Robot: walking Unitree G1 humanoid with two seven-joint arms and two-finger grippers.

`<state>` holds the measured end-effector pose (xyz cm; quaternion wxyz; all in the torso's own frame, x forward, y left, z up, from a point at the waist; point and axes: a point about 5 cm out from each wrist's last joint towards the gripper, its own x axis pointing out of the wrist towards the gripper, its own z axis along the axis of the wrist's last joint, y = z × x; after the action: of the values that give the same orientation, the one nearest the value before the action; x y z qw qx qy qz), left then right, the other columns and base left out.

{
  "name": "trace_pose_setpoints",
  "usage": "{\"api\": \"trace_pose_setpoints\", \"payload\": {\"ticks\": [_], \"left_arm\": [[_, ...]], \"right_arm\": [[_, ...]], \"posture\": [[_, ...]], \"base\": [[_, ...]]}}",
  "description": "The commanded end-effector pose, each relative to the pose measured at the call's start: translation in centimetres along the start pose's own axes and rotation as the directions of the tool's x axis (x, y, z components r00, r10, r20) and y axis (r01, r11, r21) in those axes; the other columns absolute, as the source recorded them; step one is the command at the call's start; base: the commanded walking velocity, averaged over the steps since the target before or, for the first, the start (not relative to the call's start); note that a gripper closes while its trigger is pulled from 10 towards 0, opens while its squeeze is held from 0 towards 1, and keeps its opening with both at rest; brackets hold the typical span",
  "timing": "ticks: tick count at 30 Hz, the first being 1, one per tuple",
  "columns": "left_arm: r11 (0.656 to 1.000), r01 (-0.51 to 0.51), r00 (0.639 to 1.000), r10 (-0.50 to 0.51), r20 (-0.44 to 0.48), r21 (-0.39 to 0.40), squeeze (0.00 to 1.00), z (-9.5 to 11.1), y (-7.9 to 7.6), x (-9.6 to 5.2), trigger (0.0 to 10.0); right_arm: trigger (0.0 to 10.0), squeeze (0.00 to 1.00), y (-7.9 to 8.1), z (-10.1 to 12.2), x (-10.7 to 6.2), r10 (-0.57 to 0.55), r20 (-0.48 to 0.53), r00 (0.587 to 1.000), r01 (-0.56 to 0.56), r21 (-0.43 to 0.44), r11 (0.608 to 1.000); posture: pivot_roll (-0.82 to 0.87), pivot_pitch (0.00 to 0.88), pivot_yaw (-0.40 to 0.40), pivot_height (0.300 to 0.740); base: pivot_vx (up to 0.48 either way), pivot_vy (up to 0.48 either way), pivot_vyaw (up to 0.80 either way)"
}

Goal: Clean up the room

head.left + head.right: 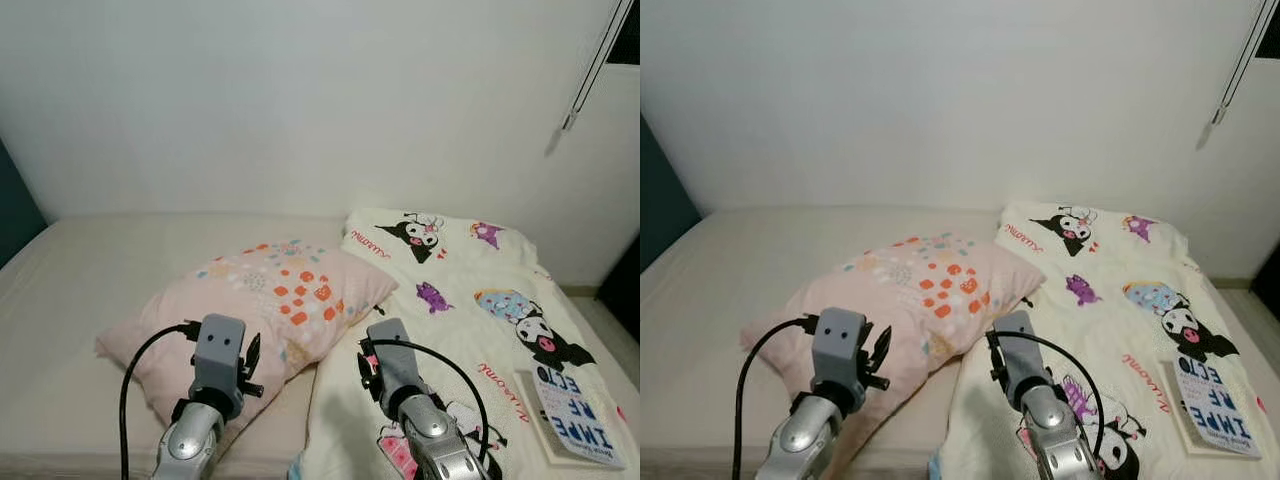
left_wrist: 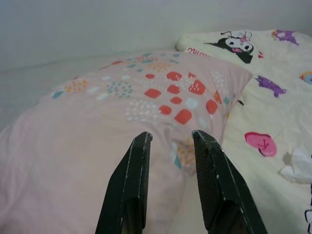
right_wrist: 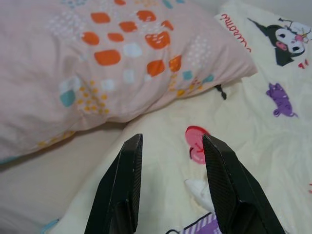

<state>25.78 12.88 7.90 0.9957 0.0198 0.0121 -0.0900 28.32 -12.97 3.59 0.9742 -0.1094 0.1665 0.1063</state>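
We're looking down at a bed [image 1: 70, 290] against a white wall [image 1: 300, 100]. A pink pillow [image 1: 270, 300], dotted with orange and teal spots, lies slantwise across the mattress, one corner resting on the edge of a cream cartoon-print quilt [image 1: 470, 320] that covers the bed's right side. Out at the quilt's right edge sits a book [image 1: 578, 415], cover up, well apart from the pillow.

Both arms are up over the near edge of the bed. The left gripper [image 2: 170, 144] hovers just above the near part of the pillow, fingers parted by a modest gap with nothing between them; pink fabric shows through the gap. The right gripper [image 3: 170, 146] hangs over the quilt just beside the pillow's lower edge, fingers spread somewhat wider, also empty. A pink heart print shows between them. Neither set of tips touches the bedding. A black cable [image 1: 135, 370] loops off the left wrist, another arcs over the right.
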Motion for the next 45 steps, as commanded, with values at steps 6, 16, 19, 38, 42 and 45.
{"api": "trace_pose_setpoints", "payload": {"ticks": [6,16,19,38,42,45], "left_arm": [[1.0,0.023,0.999,-0.023,-0.033,0.019,0.0,-0.6,-0.2,-0.2,10.0],[0.999,0.049,0.998,-0.049,-0.031,0.021,0.0,-0.6,-0.6,-0.2,10.0],[0.998,0.052,0.998,-0.052,-0.032,0.021,0.0,-0.6,-0.6,-0.2,10.0],[0.986,0.149,0.989,-0.149,-0.005,0.071,0.0,0.7,0.9,-1.1,10.0],[0.975,0.218,0.974,-0.22,0.057,0.046,0.0,2.2,0.3,-1.6,10.0],[0.964,0.263,0.959,-0.267,0.1,0.05,0.0,3.2,-0.2,-1.9,10.0]], "right_arm": [[10.0,0.0,0.1,-0.4,-0.2,0.002,-0.017,1.0,-0.001,0.013,1.0],[10.0,0.0,0.2,-0.6,-0.3,0.012,-0.021,1.0,-0.012,0.015,1.0],[10.0,0.0,0.2,-0.6,-0.3,0.013,-0.023,1.0,-0.013,0.017,1.0],[10.0,0.0,-0.7,1.3,1.2,0.012,-0.013,1.0,-0.012,-0.03,0.999],[10.0,0.0,-1.8,1.9,1.7,-0.027,-0.002,1.0,0.026,-0.096,0.995],[10.0,0.0,-3.1,2.1,2.0,-0.094,-0.006,0.996,0.092,-0.135,0.987]], "posture": [[0.05,0.022,-0.012,0.612],[0.05,0.027,-0.012,0.607],[0.05,0.027,-0.012,0.607],[0.06,0.154,-0.024,0.564],[0.07,0.173,-0.031,0.559],[0.07,0.181,-0.034,0.559]], "base": [[0.0,0.0,0.0],[0.0,0.0,0.0],[0.0,0.0,0.0],[0.0,0.0,0.0],[0.0,0.0,0.0],[0.0,0.0,0.0]]}}
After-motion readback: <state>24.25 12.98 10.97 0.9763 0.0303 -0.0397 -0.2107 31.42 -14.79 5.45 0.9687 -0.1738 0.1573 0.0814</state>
